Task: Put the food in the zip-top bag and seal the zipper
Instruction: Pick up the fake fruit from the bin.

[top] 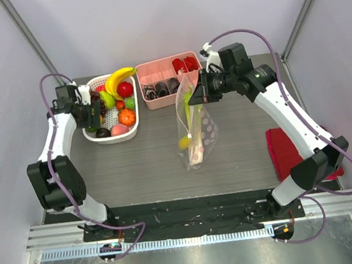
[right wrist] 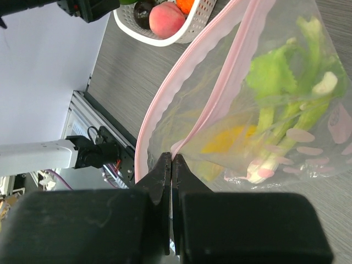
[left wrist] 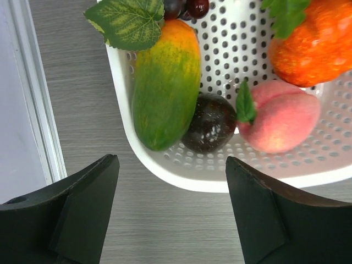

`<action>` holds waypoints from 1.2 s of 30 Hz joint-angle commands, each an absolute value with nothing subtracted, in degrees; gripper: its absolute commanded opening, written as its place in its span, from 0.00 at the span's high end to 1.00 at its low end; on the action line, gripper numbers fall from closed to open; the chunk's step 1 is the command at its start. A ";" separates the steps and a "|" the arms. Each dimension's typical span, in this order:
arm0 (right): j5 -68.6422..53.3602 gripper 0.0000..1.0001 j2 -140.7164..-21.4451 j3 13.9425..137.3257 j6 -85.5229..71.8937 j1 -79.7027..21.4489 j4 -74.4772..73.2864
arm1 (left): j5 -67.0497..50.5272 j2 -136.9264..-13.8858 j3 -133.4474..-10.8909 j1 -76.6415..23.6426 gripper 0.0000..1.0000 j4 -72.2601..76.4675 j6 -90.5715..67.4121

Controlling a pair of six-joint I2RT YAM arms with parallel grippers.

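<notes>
The clear zip-top bag [top: 193, 127] hangs upright in the middle of the table, its lower end on the surface. My right gripper [top: 201, 95] is shut on one pink zipper strip [right wrist: 190, 135] at the mouth; the other strip [right wrist: 165, 88] bows away, so the mouth is open. Inside lie the white-and-green leek [right wrist: 291, 110] and a yellow piece [right wrist: 225, 140]. My left gripper [left wrist: 171, 162] is open and empty over the table at the near rim of the white basket [left wrist: 181, 179]. The basket holds a green-orange fruit [left wrist: 165, 82], a dark plum [left wrist: 212, 124], a peach [left wrist: 280, 124], an orange fruit [left wrist: 313, 38] and grapes [left wrist: 187, 6].
A banana [top: 120, 80] and a red apple [top: 125, 89] lie at the basket's far end. A pink compartment tray [top: 163, 70] with dark and red pieces stands behind the bag. A red cloth [top: 285, 152] lies at the right edge.
</notes>
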State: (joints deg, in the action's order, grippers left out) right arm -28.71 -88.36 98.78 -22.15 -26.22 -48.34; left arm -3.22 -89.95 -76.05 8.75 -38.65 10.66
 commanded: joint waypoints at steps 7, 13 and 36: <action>-27.60 0.99 -85.96 97.38 -19.78 -26.98 -46.85 | -5.44 -98.52 -81.74 8.79 0.30 -36.30 12.83; -26.81 0.99 -85.78 96.94 -19.51 -26.89 -46.84 | -6.94 -99.31 -81.91 8.09 0.41 -35.60 12.57; -20.13 0.99 -81.83 93.60 -19.34 -26.98 -47.29 | -15.28 -86.33 -89.29 5.37 0.80 -47.45 8.18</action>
